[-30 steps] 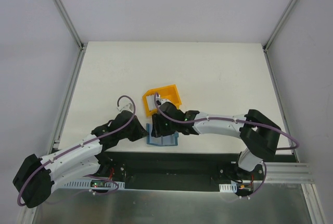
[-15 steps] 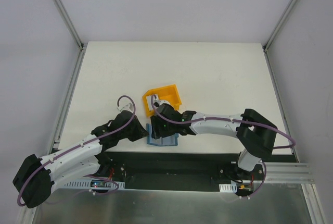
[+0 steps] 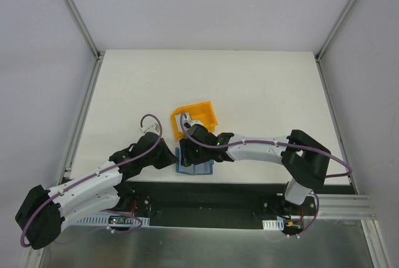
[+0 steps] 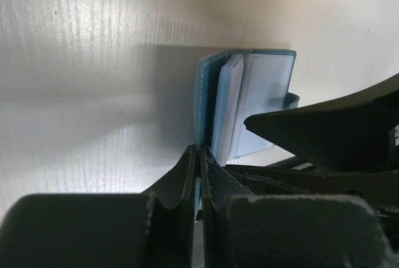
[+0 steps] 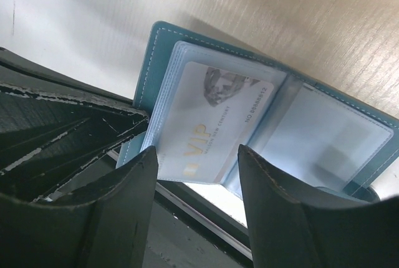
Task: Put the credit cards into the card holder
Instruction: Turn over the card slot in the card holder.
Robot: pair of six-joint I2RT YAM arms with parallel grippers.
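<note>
Card holder lies open on the tabletop at its near edge, just near of the yellow bin. My left gripper is clamped on its left cover. My right gripper hangs over it, fingers apart, holding nothing. One credit card sits in a clear sleeve: gold "VIP", then a line starting "NO", its digits too small to trust. I judge the holder soft and floppy and its sleeves slick. Cards look stiff and light, best pinched by a short edge.
</note>
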